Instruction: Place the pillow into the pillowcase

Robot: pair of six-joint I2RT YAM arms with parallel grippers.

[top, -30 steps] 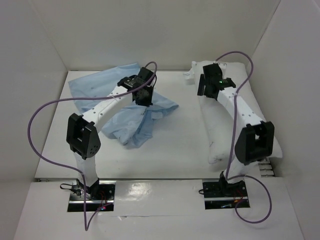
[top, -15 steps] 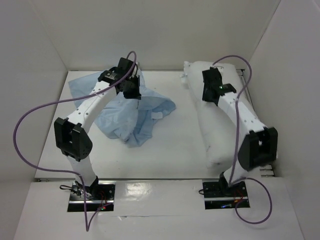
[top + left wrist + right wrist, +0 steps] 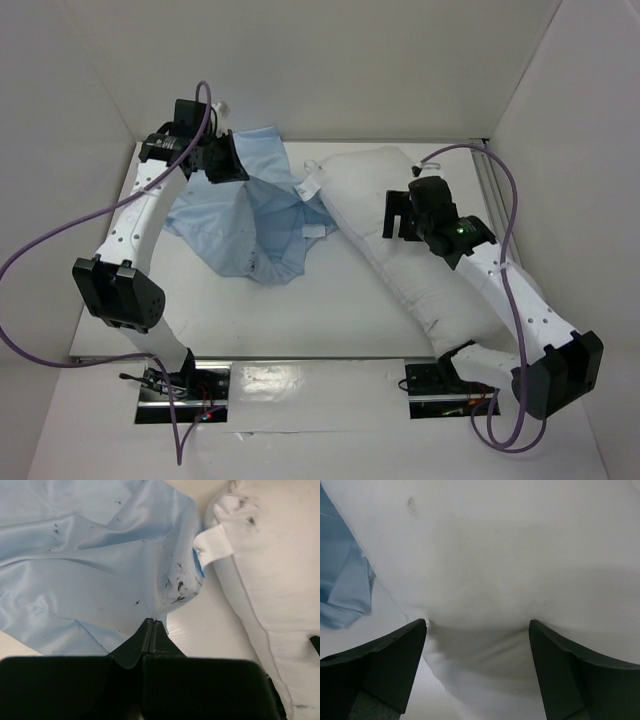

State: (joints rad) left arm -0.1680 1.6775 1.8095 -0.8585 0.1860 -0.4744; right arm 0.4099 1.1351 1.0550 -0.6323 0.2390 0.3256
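- A big, puffy white cloth pillow (image 3: 372,200) is lying slanted on the white table (image 3: 340,305), from near right to far middle.
- The right gripper (image 3: 477,630) is moving just above the pillow's middle, jaws spread wide, with nothing between them.
- A thin, wrinkly light-blue pillowcase (image 3: 245,225) is lying on the left, just beside the pillow's far end.
- At the far left, the pillowcase's edge is being pinched and held up by the tightly clenched left gripper (image 3: 152,625).

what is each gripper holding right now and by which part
The left gripper is shut on the pillowcase, pinching the cloth at its edge. The right gripper moves open just above the pillow, gripping nothing.
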